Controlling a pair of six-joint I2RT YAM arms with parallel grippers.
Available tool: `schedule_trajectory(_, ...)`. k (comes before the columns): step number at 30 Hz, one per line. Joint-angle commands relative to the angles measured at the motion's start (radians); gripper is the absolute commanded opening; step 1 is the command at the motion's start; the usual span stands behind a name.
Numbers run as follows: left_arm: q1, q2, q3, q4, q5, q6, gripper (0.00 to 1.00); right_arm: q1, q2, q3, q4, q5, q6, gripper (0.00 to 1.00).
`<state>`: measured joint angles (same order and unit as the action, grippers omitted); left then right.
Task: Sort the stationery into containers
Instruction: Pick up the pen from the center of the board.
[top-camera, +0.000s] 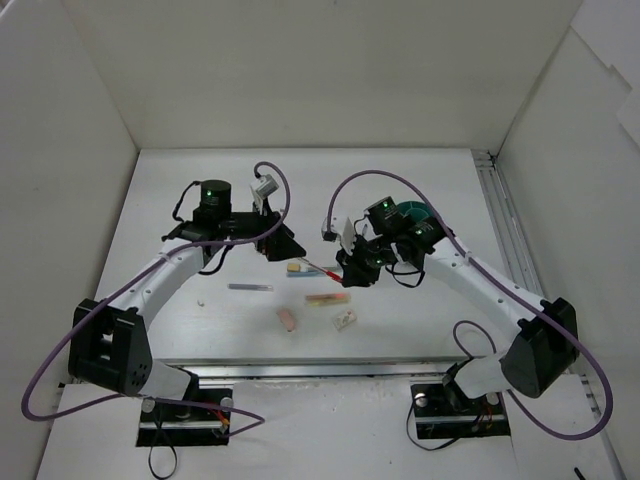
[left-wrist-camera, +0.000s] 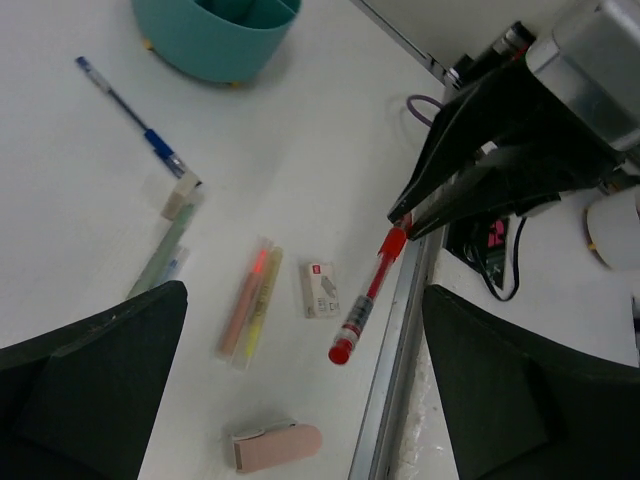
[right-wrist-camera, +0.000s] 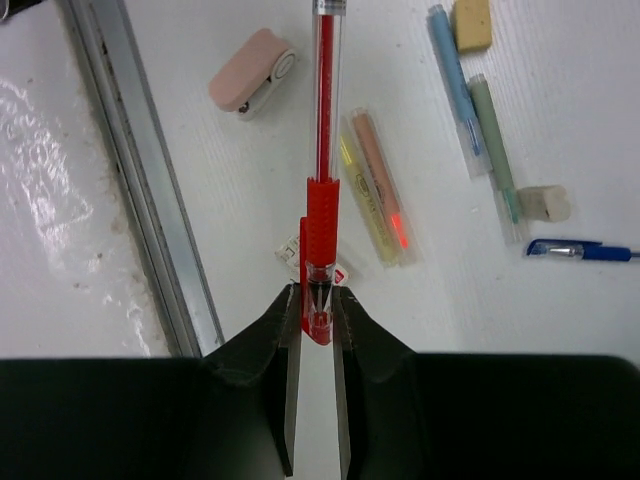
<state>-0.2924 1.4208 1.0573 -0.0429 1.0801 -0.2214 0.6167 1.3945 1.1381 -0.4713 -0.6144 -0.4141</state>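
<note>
My right gripper (top-camera: 352, 268) is shut on the red pen (right-wrist-camera: 324, 150) at its capped end and holds it above the table; the pen also shows in the left wrist view (left-wrist-camera: 368, 295). My left gripper (top-camera: 283, 243) is open and empty, its fingers (left-wrist-camera: 90, 380) wide apart above the items. Below lie a yellow pen and a pink pen (left-wrist-camera: 250, 300), a white eraser (left-wrist-camera: 320, 288), a pink stapler (left-wrist-camera: 275, 447), a blue pen (left-wrist-camera: 130, 105), pale blue and green pens (right-wrist-camera: 495, 150) and a tan cube (right-wrist-camera: 471, 22). The teal bowl (left-wrist-camera: 215, 35) stands beyond them, partly hidden by my right arm in the top view (top-camera: 412, 212).
A metal rail (right-wrist-camera: 140, 190) runs along the table's near edge, close to the pink stapler. White walls enclose the table at the back and both sides. A small pale eraser (right-wrist-camera: 545, 203) lies beside the green pen's tip.
</note>
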Motion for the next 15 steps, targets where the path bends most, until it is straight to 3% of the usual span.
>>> schedule_trajectory(1, -0.053, -0.017, 0.059, 0.017, 0.173, 0.155, 1.00, 0.011, 0.014, 0.133, -0.231, -0.106, -0.306, 0.00)
schedule_trajectory(5, -0.090, -0.013, 0.072, -0.074, 0.196, 0.315, 1.00, 0.037, 0.110, 0.294, -0.401, -0.061, -0.384, 0.00)
schedule_trajectory(7, -0.114, -0.014, 0.070, -0.087, 0.227, 0.347, 0.95, 0.038, 0.162, 0.348, -0.455, -0.048, -0.400, 0.00)
schedule_trajectory(10, -0.125, -0.020, 0.056, -0.088, 0.236, 0.367, 0.82, 0.038, 0.193, 0.393, -0.478, -0.022, -0.416, 0.00)
schedule_trajectory(15, -0.134, -0.014, 0.053, -0.084, 0.257, 0.376, 0.50, 0.037, 0.192, 0.439, -0.492, 0.022, -0.442, 0.00)
